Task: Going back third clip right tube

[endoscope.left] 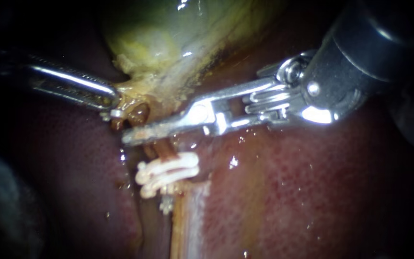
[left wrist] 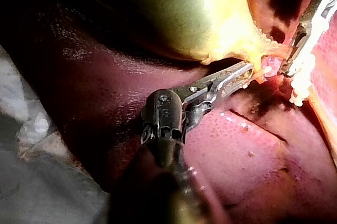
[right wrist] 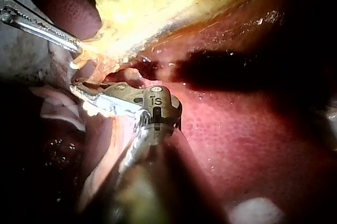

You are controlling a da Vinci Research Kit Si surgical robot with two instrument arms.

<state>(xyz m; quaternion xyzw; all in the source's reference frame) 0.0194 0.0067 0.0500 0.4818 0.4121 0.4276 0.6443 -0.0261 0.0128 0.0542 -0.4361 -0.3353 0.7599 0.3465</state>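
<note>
Where right instrument point(endoscope.left: 131, 136) crosses tube point(endoscope.left: 164, 150), clips point(endoscope.left: 168, 170) just beside

**White clips across a thin brown tube, lower centre-left of the endoscope view**

The clips point(endoscope.left: 168, 172) are white and glossy, packed against one another in a small stack. They lie crosswise on the tube, tilted so their rounded left ends sit lower than their right ends. Their exact number cannot be told. The tube point(endoscope.left: 165, 152) is thin, wet and reddish-brown, and runs roughly top to bottom. Above the clips it passes behind the right instrument point(endoscope.left: 132, 136), and below them it continues as a paler orange strand toward the bottom edge.
</note>
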